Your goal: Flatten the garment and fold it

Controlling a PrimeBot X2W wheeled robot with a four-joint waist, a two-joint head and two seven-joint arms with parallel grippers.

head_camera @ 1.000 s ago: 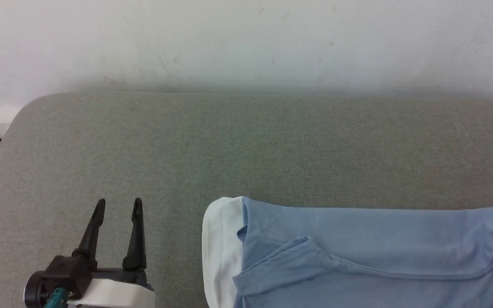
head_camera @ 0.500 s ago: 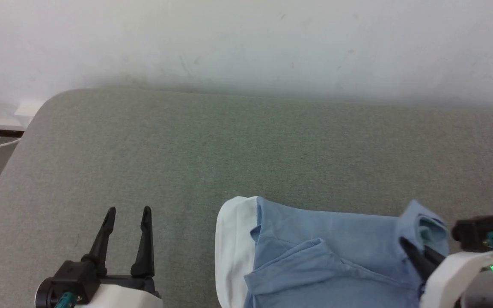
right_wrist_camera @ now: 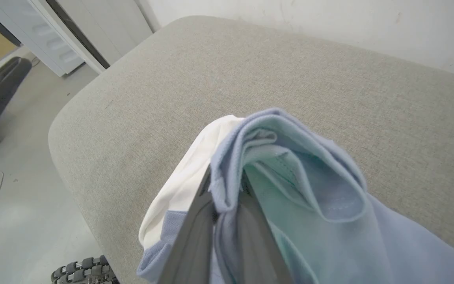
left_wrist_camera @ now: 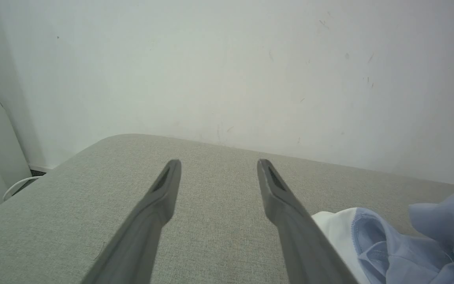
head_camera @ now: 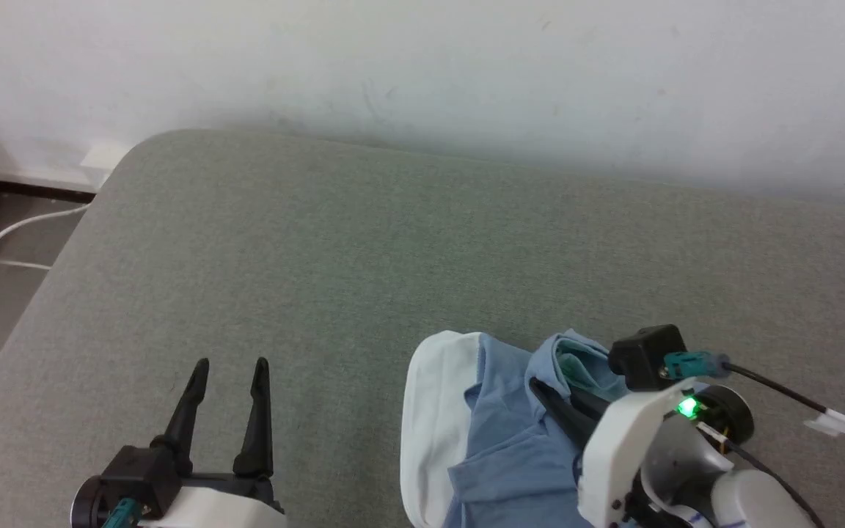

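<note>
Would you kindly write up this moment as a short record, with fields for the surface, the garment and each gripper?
surface: grey fabric pad against a white wall
garment: light blue polo shirt with white fabric along its left edge, bunched on the pad's near side
right gripper: shut on a raised fold of the garment
left gripper: open, holding nothing, apart from the garment on its left side
task state: garment not lying flat
</note>
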